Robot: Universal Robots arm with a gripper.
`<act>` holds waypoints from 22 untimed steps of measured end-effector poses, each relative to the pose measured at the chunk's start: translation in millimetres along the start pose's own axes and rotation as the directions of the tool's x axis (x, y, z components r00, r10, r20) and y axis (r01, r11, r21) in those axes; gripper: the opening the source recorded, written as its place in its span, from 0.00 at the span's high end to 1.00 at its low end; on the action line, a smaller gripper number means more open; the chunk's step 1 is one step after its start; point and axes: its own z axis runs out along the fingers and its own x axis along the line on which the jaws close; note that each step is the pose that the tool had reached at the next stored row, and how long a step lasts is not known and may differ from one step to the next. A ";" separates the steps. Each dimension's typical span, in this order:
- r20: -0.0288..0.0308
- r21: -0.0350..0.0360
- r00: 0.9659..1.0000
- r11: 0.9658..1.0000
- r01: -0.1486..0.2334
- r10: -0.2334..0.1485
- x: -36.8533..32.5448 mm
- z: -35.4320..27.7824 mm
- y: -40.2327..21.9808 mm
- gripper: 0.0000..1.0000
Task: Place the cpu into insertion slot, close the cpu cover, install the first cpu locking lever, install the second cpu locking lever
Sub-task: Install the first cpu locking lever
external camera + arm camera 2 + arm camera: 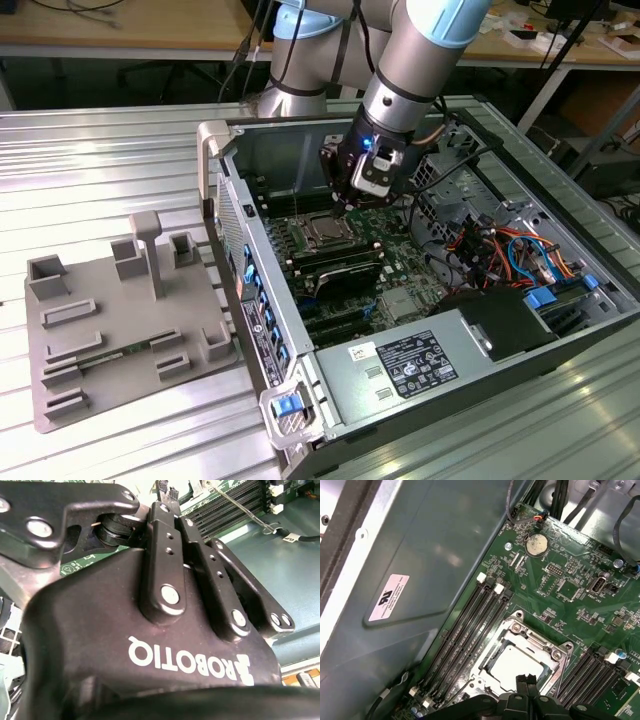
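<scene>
So the cpu [512, 662] looks seated in the insertion slot [492, 647], on the green board inside the open computer case [290, 150]. It's just beside the long black memory slots [470, 630], on the side near the case's big blank wall. The cpu cover [535, 639] seems to be lying flat over it, with the silver top showing through the cut-out, so I'd call the first two steps done. The claw [526, 682] hovers just above the socket's edge with its tips pinched together and nothing between them. The exterior view shows the same thing, with the claw [348, 203] hanging right over the socket. One thin wire lever [240, 506] is sticking up off the board past the tips in the second wrist view, not latched as far as I can tell. My guess is we're on the first locking lever. That calls for catching a skinny springy rod with closed tips, pushing it down and sideways under its hook, and not slipping onto the cover or the memory slots. Fiddly stuff.
</scene>
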 end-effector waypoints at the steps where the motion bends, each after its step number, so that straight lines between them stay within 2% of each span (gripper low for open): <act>1: 0.000 0.000 1.000 1.000 0.005 -0.005 0.0 0.0 0.0 0.89; 22: 0.004 0.007 0.997 0.997 0.076 -0.076 0.0 0.1 0.0 0.89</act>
